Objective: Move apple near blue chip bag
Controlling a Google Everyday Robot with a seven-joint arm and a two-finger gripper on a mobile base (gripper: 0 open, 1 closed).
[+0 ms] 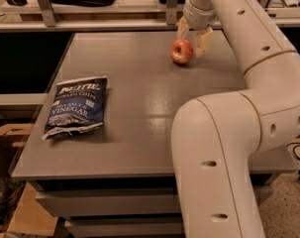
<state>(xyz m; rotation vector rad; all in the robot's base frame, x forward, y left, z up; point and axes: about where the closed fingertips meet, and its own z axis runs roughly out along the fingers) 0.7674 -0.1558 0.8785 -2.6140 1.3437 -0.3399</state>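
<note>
Apple (182, 51) sits on bench (139, 108) toward 1 o'clock, near far edge. Gripper (190, 42) just over it, fingers spread apart, behind and to the right of apple; contact unclear. Blue chip bag (76, 107) flat at 8 o'clock, well apart from apple.

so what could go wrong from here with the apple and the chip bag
1. The gripper is open at the apple, one finger behind it and the other to its right. The apple is round, so an off-centre close could send it rolling toward the table's far edge.
2. The blue chip bag lies across the table by the near left edge. A weak grip might drop the apple on the way, and a careless set-down could let it roll off.
</note>
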